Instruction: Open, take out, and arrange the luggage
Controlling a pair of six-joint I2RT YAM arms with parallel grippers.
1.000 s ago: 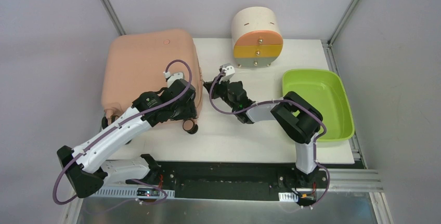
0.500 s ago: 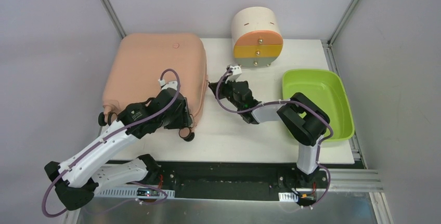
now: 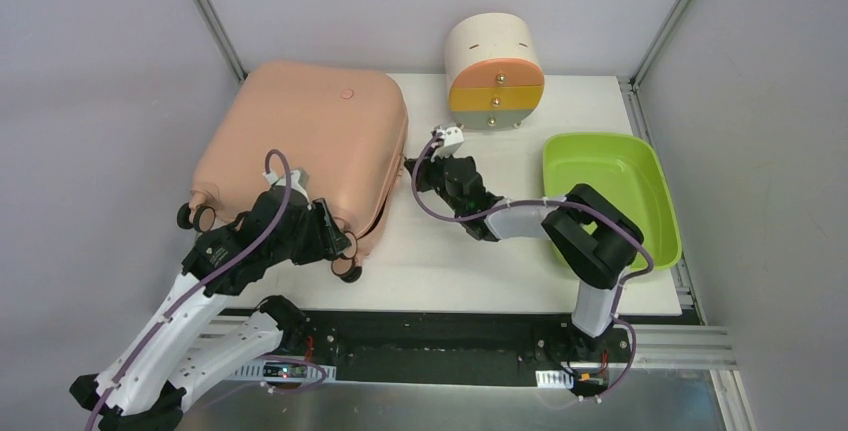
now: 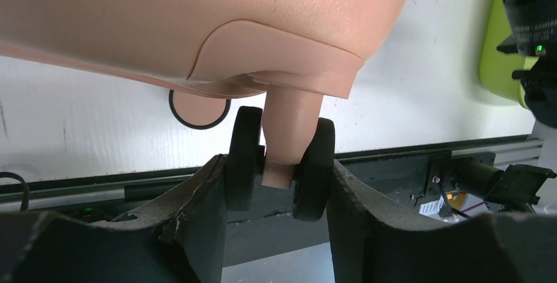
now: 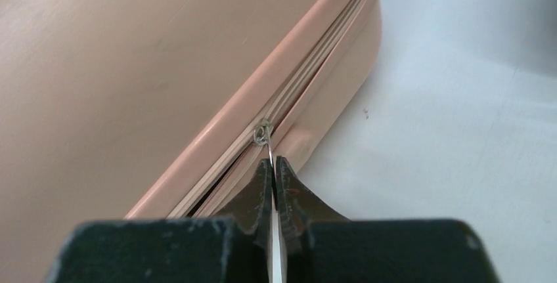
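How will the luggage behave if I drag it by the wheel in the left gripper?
Probably stiff: the luggage, hard-shelled, should move as one piece. The wheel clamped by the left gripper may swivel on its stem, so the hold could twist.

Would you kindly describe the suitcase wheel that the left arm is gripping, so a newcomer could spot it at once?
Find the luggage, the peach-pink shell on the left of the table. Follow its near edge to the right-hand corner, where a twin black wheel hangs on a pink stem. Unlike the other wheel at the near-left corner, it sits clamped in the left pincer.
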